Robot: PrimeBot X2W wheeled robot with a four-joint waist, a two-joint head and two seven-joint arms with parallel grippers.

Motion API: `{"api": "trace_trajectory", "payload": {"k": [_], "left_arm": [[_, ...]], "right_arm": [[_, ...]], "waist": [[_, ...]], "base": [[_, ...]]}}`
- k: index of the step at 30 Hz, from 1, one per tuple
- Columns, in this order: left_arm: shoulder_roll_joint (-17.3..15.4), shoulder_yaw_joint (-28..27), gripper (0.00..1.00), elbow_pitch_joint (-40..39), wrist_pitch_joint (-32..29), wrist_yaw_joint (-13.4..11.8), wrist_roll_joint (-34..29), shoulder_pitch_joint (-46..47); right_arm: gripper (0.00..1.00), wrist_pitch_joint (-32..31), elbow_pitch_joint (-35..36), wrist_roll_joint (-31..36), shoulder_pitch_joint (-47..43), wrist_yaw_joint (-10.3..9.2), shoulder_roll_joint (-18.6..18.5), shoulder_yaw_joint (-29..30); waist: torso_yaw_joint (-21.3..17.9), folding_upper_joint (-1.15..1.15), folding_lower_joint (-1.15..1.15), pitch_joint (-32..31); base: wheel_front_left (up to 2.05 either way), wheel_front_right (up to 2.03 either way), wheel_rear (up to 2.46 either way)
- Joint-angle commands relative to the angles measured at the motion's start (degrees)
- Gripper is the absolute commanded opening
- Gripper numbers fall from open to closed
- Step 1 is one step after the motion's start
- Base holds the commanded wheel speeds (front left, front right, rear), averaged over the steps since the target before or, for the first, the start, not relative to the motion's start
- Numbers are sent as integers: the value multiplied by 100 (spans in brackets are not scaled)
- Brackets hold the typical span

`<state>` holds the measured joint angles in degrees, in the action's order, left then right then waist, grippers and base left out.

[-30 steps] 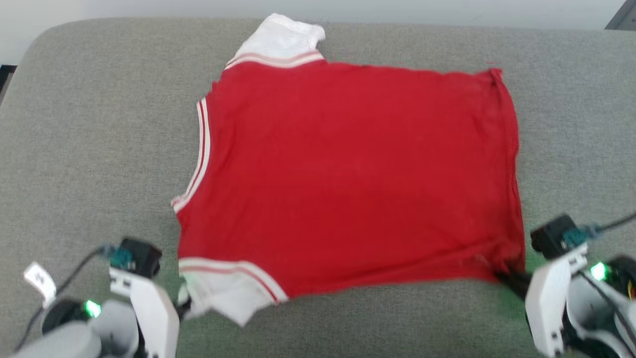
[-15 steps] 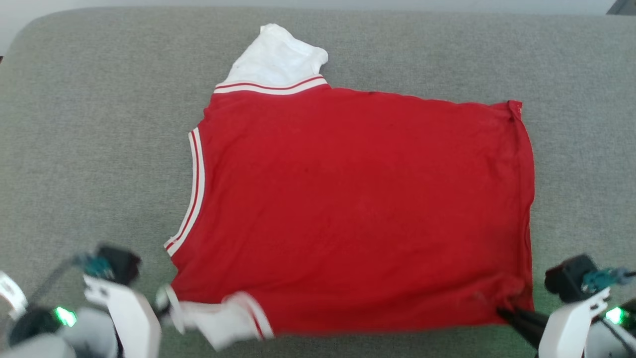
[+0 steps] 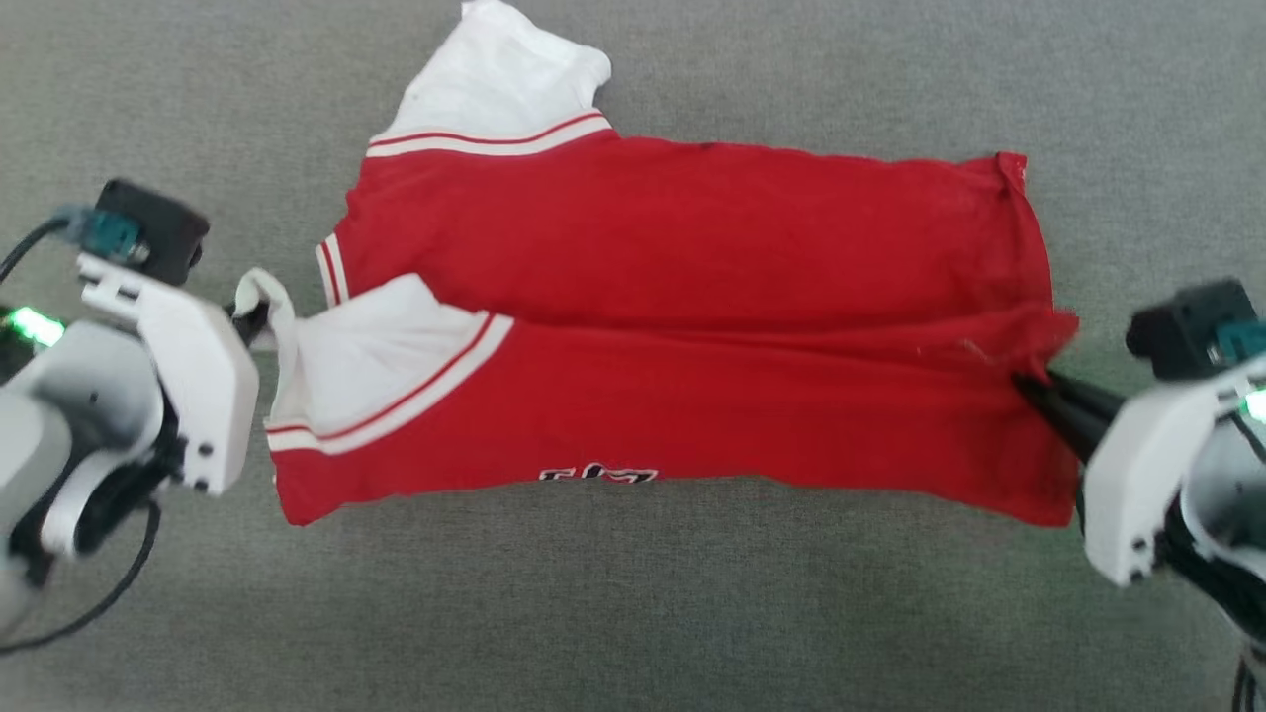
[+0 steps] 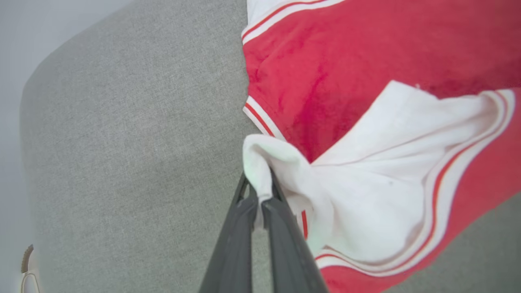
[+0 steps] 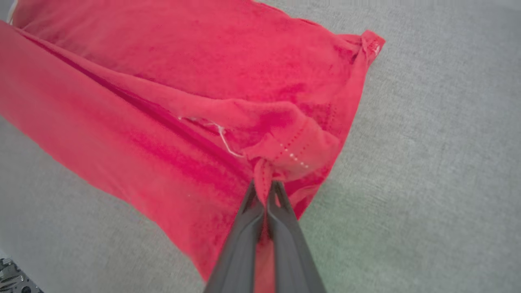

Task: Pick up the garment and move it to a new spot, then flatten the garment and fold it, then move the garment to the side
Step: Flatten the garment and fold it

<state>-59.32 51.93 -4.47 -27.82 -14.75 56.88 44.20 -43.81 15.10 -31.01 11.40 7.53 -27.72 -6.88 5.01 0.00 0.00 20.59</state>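
Observation:
The garment [image 3: 682,287], a red jersey T-shirt with white sleeves and red-white trim, lies across the grey cushion. Its near half is lifted and carried over the far half, and the tops of black white-outlined letters [image 3: 597,476] show at the raised fold edge. My left gripper [image 3: 247,318] is shut on the white sleeve's end [image 4: 260,171]. My right gripper [image 3: 1029,388] is shut on the bunched red hem corner [image 5: 281,158]. The far white sleeve [image 3: 499,79] rests flat on the cushion.
The grey fabric cushion [image 3: 633,603] runs under everything. Its rounded edge and a pale wall [image 4: 16,61] appear at the left of the left wrist view. A loose thread hangs near a small tear by the hem [image 5: 224,142].
Both grippers have lifted the near edge and carried it away from me over the far half. The garment, flat before, now folds lengthwise. The head camera has tilted down too.

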Motion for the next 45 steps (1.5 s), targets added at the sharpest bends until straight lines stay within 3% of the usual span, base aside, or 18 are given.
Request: {"api": "trace_trajectory", "payload": {"k": [1, 9, 13, 14, 15, 16, 17, 24, 31, 37, 38, 45], "left_arm": [[218, 75, 0, 436, -74, 198, -129, 242], [1461, 336, 0, 2746, -136, 1059, -31, 836], [1813, 357, 2, 3581, -215, 1288, 161, 875], [1868, 336, 29, 3753, -255, 1302, 229, 880], [1913, 324, 48, 3867, -277, 1343, 248, 901], [1941, 273, 91, 3953, -248, 1341, 304, 939], [1953, 226, 100, 4010, -249, 1334, 357, 977], [1743, 82, 100, 3649, -220, 1274, 403, 1069], [1067, -111, 100, 2286, -451, 577, 638, 577], [410, -143, 100, 685, -711, -284, 953, -188], [261, -146, 100, 315, -746, -537, 1023, -432], [2, -126, 100, -127, -654, -1088, 1324, -1160]], "right_arm": [[0, 90, -308, 65, 319, -8, 25, -100], [0, 300, -2006, -9, 1444, -8, 204, -897], [0, 364, -2527, -77, 1715, -8, 238, -1223], [28, 365, -2642, -59, 1763, -14, 216, -1258], [58, 377, -2708, -70, 1809, -15, 198, -1302], [95, 421, -2727, -111, 1859, -17, 180, -1341], [100, 456, -2746, -122, 1898, -18, 156, -1331], [100, 768, -2505, -165, 1854, -13, 25, -1085], [100, 1268, -1948, 85, 1500, -7, 207, -348], [100, 1684, -1248, 504, 1071, -7, 652, 319], [100, 1825, -1001, 679, 910, -7, 832, 520], [100, 2036, -302, 1105, 387, -7, 1506, 989]], "waist": [[-51, 0, 0, 97], [-129, 0, 0, 308], [-153, 0, 0, 330], [-153, 0, 0, 322], [-151, 0, 0, 311], [-148, 0, 0, 296], [-141, 0, 0, 277], [-81, 0, 0, 97], [-81, 0, 0, -123], [-155, 0, 0, -180], [-211, 0, 0, -196], [-510, 0, 0, -221]], "base": [[0, 0, 0], [0, 0, 0], [0, 0, 0], [0, 0, 0], [0, 0, 0], [0, 0, 0], [0, 0, 0], [0, 0, 0], [0, 0, 0], [0, 0, 0], [0, 0, 0], [0, 0, 0]]}}
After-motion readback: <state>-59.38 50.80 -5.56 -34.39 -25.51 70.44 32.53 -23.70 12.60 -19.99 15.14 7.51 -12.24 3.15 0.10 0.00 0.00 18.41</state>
